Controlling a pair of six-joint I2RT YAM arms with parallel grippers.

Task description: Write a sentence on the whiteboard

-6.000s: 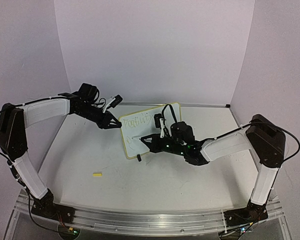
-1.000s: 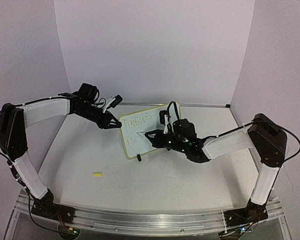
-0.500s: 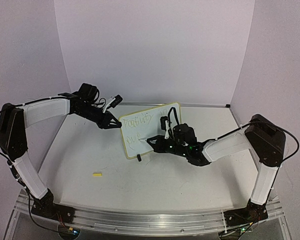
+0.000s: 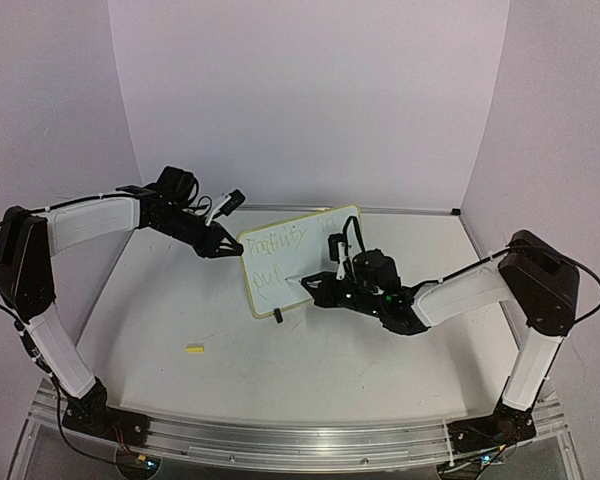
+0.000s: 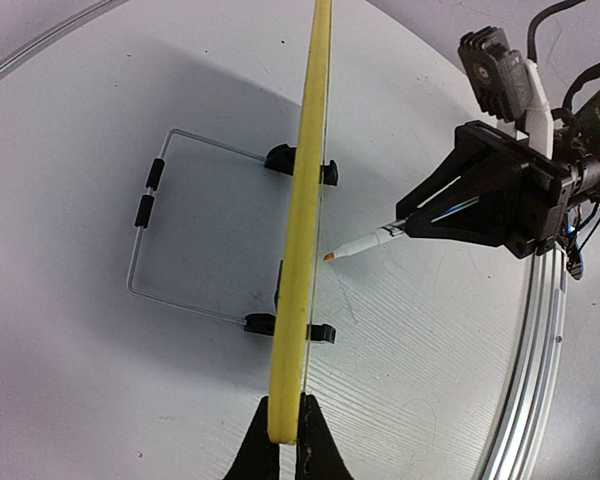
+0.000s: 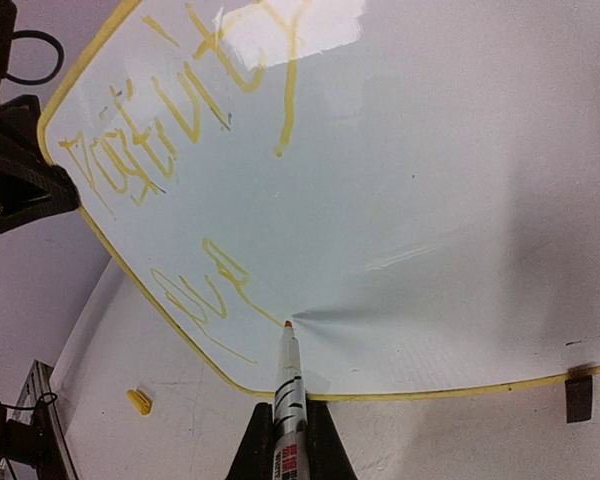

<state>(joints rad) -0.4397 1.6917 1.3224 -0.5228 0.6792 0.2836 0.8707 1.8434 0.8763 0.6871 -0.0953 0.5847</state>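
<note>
Now the glossy, round-cornered whiteboard (image 4: 298, 262) is clamped by its pale yellow rim in the left gripper (image 5: 285, 438). A slim marker (image 6: 288, 385) is pinched in the right gripper (image 6: 285, 445), tip set ahead against the face, beside the lower line of the sentence (image 4: 278, 241).

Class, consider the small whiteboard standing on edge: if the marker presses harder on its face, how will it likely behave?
The whiteboard looks thin and stands on small black feet with a wire prop behind, so alone it would probably slide or tip. Its edge reads straight, so likely stiff. The left fingers pinching its edge should steady it.
</note>
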